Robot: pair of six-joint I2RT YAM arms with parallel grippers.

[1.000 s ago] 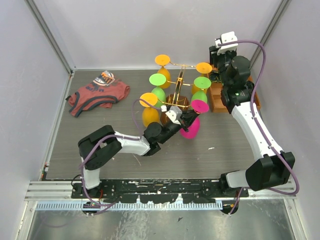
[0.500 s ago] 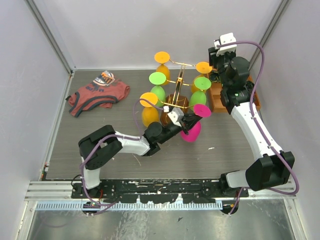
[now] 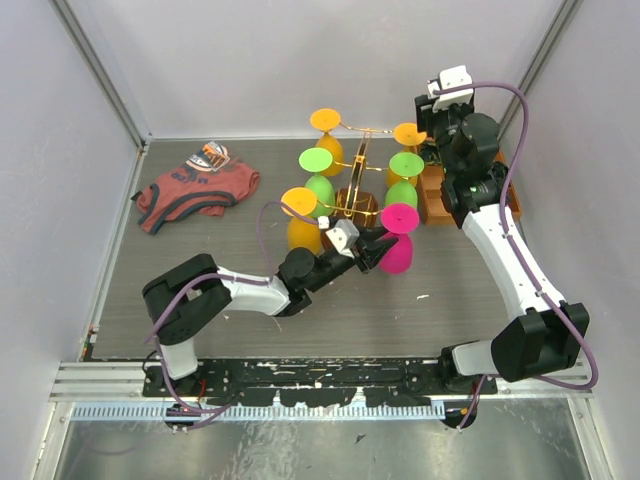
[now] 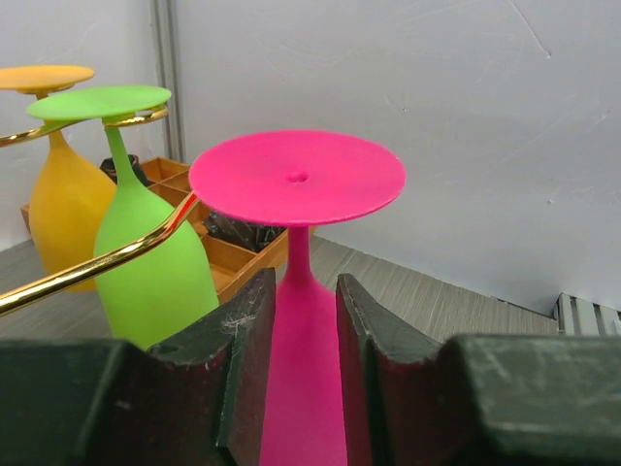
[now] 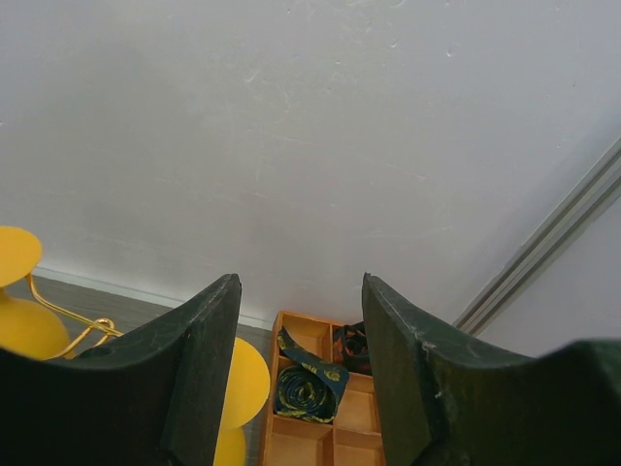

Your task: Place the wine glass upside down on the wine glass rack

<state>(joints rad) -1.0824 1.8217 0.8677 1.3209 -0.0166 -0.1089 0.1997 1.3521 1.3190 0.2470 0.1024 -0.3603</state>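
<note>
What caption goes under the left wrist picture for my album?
Upside-down pink wine glass between the left gripper's fingers, next to a green glass hanging on the gold wine glass rack.

I see pink wine glass (image 4: 299, 194), gold wine glass rack (image 4: 87, 267), green glass (image 4: 155, 267), orange glass (image 4: 60, 214), orange-brown tray (image 5: 296, 444), red shirt (image 3: 195, 188).

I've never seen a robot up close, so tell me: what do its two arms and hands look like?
The left arm and right arm both have white shells between chunky black joints, with a purple cable looping alongside each. The left hand and right hand each end in two flat dark fingers; a white block caps the right wrist.
</note>
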